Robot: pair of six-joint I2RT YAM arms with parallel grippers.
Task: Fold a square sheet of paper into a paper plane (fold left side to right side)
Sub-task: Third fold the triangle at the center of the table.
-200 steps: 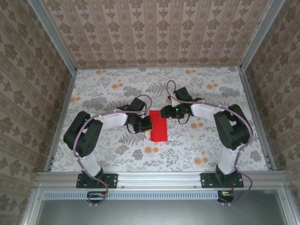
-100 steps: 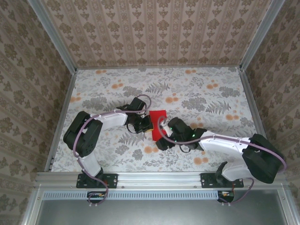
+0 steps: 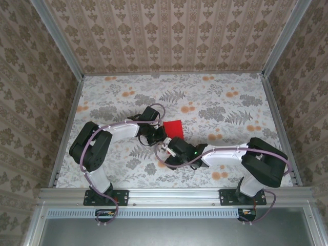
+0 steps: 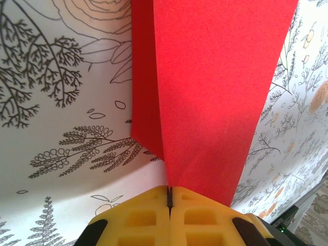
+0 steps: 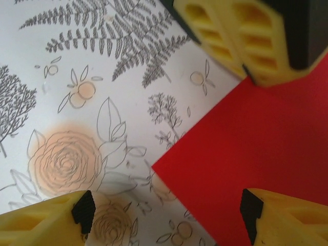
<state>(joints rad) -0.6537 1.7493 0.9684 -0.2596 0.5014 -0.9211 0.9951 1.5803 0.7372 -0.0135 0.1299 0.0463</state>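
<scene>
At the near edge, your two arms are bolted to the metal rail (image 3: 174, 195). The right arm (image 3: 225, 154) lies low across the flower-patterned desk (image 3: 230, 102), reaching leftward to the middle. The right gripper (image 5: 167, 207) hangs just above the desk surface with its yellow fingers (image 5: 43, 223) spread wide apart. One finger is over bare desk and the other is over red paper. They straddle a corner of the square sheet of paper (image 4: 215, 92) and have hold of nothing. Just beyond it, the left arm (image 3: 120, 129) bends in from the left side. The left gripper (image 4: 169, 202) has its fingers (image 4: 138, 218) pressed fully together, with only a thin seam between them. The sheet's folded edge runs into that seam, so you have the paper pinched there. In the left wrist view, the sheet is doubled over. A narrower, darker layer lies at the left and a broader, brighter layer at the right, and they meet along a straight crease that leads to the fingers. From above, the sheet lies at the centre of the desk between the two grippers. Its far end shows red beyond the right wrist, and its near part is covered by that wrist. The far half of the desk reaches to the patterned walls (image 3: 169, 36) that enclose it.
</scene>
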